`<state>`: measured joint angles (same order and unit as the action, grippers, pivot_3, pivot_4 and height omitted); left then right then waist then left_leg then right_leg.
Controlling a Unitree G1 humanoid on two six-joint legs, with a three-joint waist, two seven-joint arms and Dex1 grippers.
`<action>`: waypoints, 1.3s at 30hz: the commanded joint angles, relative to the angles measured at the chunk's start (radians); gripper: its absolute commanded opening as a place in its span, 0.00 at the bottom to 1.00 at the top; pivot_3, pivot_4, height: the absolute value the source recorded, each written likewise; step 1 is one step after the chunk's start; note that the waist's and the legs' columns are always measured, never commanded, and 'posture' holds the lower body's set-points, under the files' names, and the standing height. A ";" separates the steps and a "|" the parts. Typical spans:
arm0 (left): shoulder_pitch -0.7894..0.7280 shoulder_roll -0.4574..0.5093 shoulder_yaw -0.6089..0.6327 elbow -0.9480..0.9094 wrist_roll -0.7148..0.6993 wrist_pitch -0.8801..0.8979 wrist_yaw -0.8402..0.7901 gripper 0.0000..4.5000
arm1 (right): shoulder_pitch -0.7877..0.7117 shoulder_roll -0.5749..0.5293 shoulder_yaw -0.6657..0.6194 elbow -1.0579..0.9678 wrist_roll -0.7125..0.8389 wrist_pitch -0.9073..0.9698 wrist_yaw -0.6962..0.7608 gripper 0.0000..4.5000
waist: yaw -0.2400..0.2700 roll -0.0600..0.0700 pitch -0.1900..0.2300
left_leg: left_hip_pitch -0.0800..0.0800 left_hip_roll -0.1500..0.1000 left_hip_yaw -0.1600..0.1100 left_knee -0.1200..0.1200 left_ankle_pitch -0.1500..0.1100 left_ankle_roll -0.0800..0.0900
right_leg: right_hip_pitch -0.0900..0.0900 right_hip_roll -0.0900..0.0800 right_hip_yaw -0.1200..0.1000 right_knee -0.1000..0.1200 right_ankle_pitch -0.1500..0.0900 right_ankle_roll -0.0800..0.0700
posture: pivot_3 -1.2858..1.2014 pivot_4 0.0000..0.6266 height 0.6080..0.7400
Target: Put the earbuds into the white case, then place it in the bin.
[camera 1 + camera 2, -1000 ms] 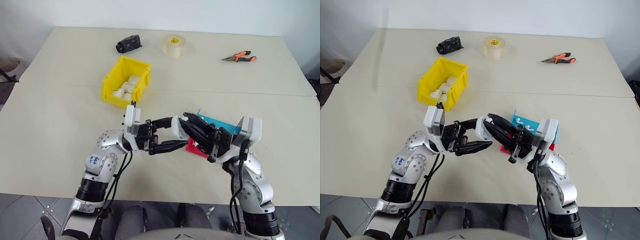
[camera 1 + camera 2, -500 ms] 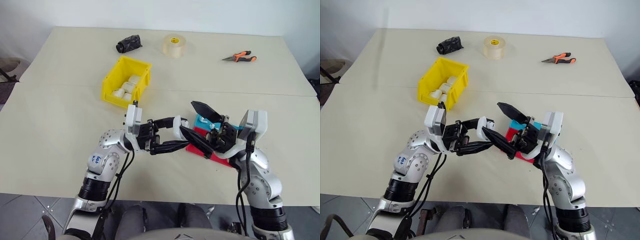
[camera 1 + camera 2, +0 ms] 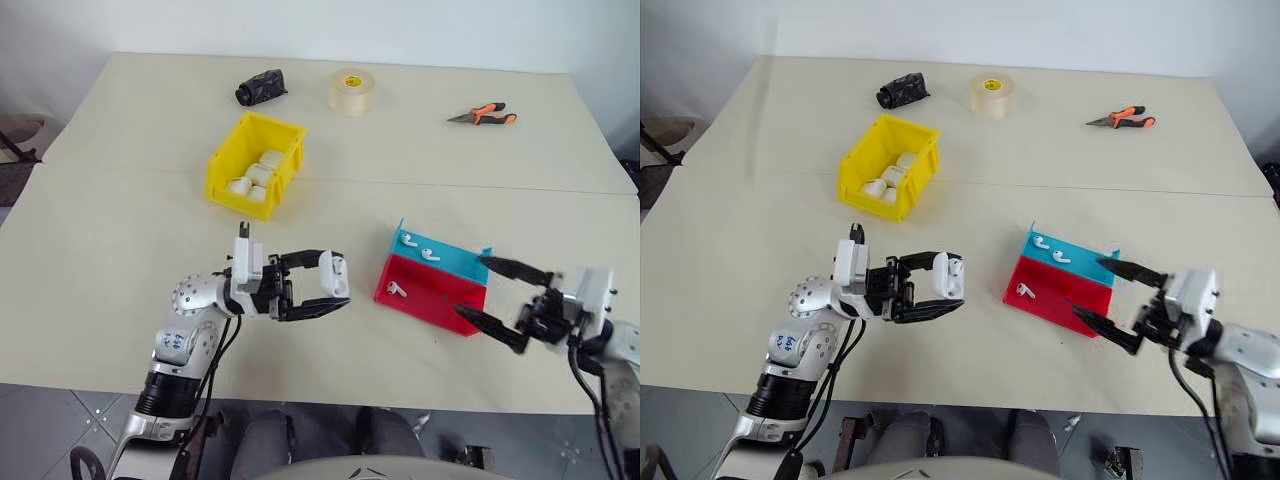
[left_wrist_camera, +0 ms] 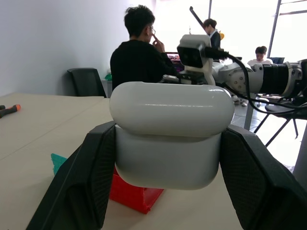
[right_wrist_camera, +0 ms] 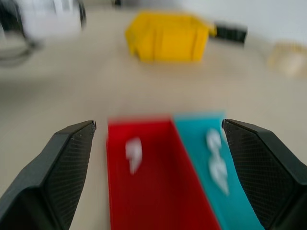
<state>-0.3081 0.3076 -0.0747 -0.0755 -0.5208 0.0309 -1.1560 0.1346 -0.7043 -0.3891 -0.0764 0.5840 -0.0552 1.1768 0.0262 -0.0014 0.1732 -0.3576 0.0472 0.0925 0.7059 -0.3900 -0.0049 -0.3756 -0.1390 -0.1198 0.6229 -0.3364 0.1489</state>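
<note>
Earbuds [image 3: 1026, 292] lay in the red-and-blue tray [image 3: 1060, 305]: one in red, two apparently in blue. They looked tiny, light and slick, best pinched by the stem. The left fingers [image 4: 91, 177] clenched the white case [image 4: 169, 139] by its smooth sides above the surface [image 3: 120, 260]; the right fingers [image 5: 62, 163] stood spread facing the tray. The yellow bin [image 3: 252, 165] sat well beyond.
</note>
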 commanded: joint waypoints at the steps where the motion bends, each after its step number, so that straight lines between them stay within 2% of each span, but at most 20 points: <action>1: 0.006 -0.011 0.000 -0.029 0.003 -0.033 0.013 0.62 | -0.004 -0.028 -0.055 0.069 -0.012 -0.055 0.032 0.98 | -0.003 0.000 0.000 | 0.000 0.000 0.000 0.000 0.000 0.000 | 0.000 0.000 0.000 0.000 0.000 0.000 | 0.52 0.24 1.00; 7: 0.023 -0.018 -0.005 -0.036 0.006 -0.055 0.019 0.62 | -0.079 -0.066 0.017 0.014 -0.023 0.022 0.018 0.98 | -0.006 0.001 0.000 | 0.003 0.001 0.002 -0.001 0.000 0.000 | 0.000 0.000 0.002 0.001 0.000 0.000 | 0.52 0.24 1.00; 10: 0.025 -0.023 -0.006 -0.036 0.007 -0.061 0.024 0.62 | -0.134 -0.125 0.076 -0.042 -0.066 0.143 -0.031 0.98 | -0.003 0.001 0.000 | 0.003 0.001 0.001 -0.001 0.000 0.000 | 0.000 0.000 0.002 0.001 0.000 0.000 | 0.52 0.24 1.00; 12: 0.025 -0.026 -0.009 -0.036 0.010 -0.067 0.027 0.62 | -0.226 -0.216 0.164 -0.056 -0.176 0.249 -0.074 0.98 | 0.000 0.001 0.000 | 0.002 0.001 0.001 0.000 0.000 0.000 | 0.000 0.000 0.001 0.001 0.000 0.000 | 0.52 0.24 1.00; 14: 0.026 -0.032 -0.015 -0.037 0.013 -0.072 0.032 0.62 | -0.353 -0.257 0.230 -0.051 -0.201 0.365 -0.104 0.98 | -0.003 0.001 0.000 | 0.002 0.001 0.001 0.002 0.000 0.000 | 0.000 0.000 0.002 0.001 0.000 0.000 | 0.52 0.24 1.00; 21: 0.024 -0.050 -0.041 -0.033 0.017 -0.082 0.038 0.62 | -0.680 -0.294 0.439 0.032 -0.248 0.644 -0.043 0.98 | -0.001 0.001 0.000 | 0.000 0.000 -0.001 0.001 0.000 0.000 | -0.001 0.000 -0.001 0.001 0.000 0.000 | 0.52 0.24 1.00; 24: 0.018 -0.061 -0.054 -0.031 0.020 -0.087 0.039 0.62 | -0.816 -0.278 0.562 0.134 -0.350 0.647 -0.009 0.98 | -0.002 0.001 0.000 | -0.001 0.000 -0.001 0.001 0.000 0.000 | -0.001 0.000 -0.001 0.001 0.000 0.000 | 0.52 0.24 1.00; 28: 0.016 -0.069 -0.067 -0.036 0.024 -0.089 0.047 0.62 | -0.946 -0.212 0.692 0.319 -0.499 0.521 0.004 0.98 | -0.012 0.001 0.000 | -0.003 0.000 -0.001 0.002 0.000 0.000 | -0.001 -0.001 -0.003 0.001 0.000 0.000 | 0.52 0.24 1.00; 39: 0.021 -0.075 -0.070 -0.048 0.027 -0.092 0.068 0.62 | -1.035 -0.130 0.774 0.471 -0.627 0.411 0.104 0.98 | -0.030 0.002 0.000 | -0.003 0.001 -0.002 0.002 0.000 0.000 | -0.002 -0.001 -0.004 0.001 0.000 0.000 | 0.52 0.24 1.00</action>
<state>-0.2891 0.2393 -0.1388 -0.0790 -0.4896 -0.0439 -1.0926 -0.8782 -0.8344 0.3893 0.3962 -0.0253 0.3715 1.2672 -0.0034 0.0005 0.1731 -0.3608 0.0481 0.0902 0.7082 -0.3900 -0.0050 -0.3774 -0.1399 -0.1243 0.6244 -0.3364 0.1489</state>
